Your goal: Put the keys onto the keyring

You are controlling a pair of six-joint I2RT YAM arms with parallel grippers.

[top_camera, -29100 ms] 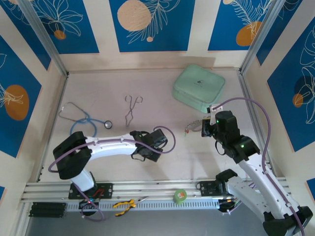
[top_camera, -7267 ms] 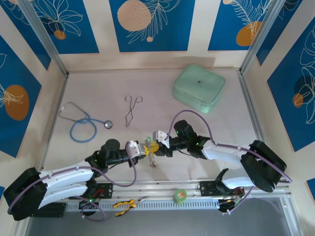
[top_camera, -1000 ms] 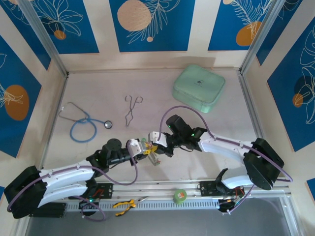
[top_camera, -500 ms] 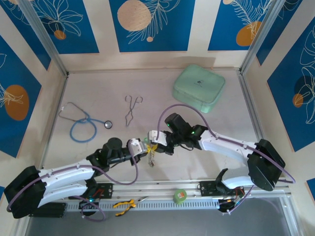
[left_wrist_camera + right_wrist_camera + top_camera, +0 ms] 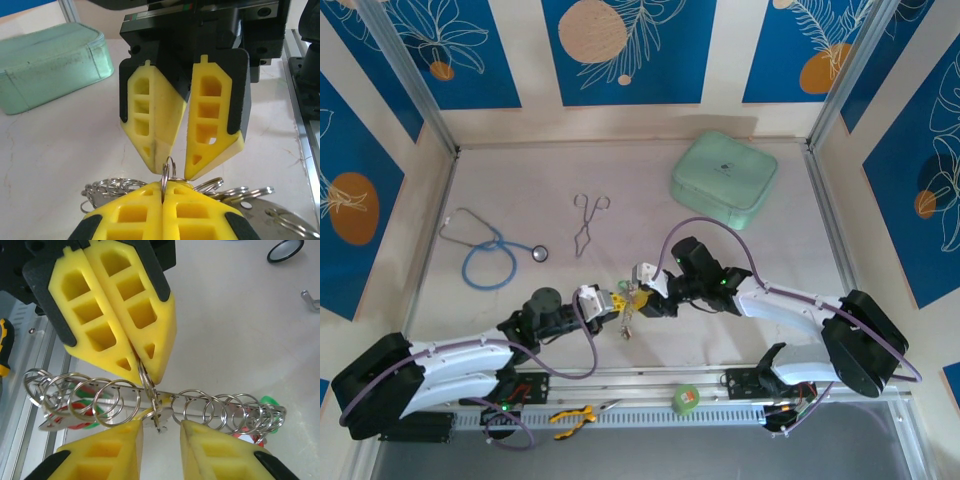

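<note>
My left gripper is shut on the keyring, a thin silver ring standing edge-on between its yellow fingertips. From the right wrist, the same left fingers pinch that ring from above. Several more silver rings are strung along a silvery strip below it. The keys hang there: a yellow-headed one under the pinched ring, red and green heads at the left end, a green one at the right. My right gripper is open, its fingers either side of the yellow-headed key, facing the left gripper.
A mint-green case lies at the back right. Steel forceps and a blue-tubed stethoscope lie at the back left. A green tape roll and yellow-handled pliers rest on the front rail.
My right gripper has opened and drawn back a little to the right. My left gripper has closed on the ring, and the bunch now hangs from it.
</note>
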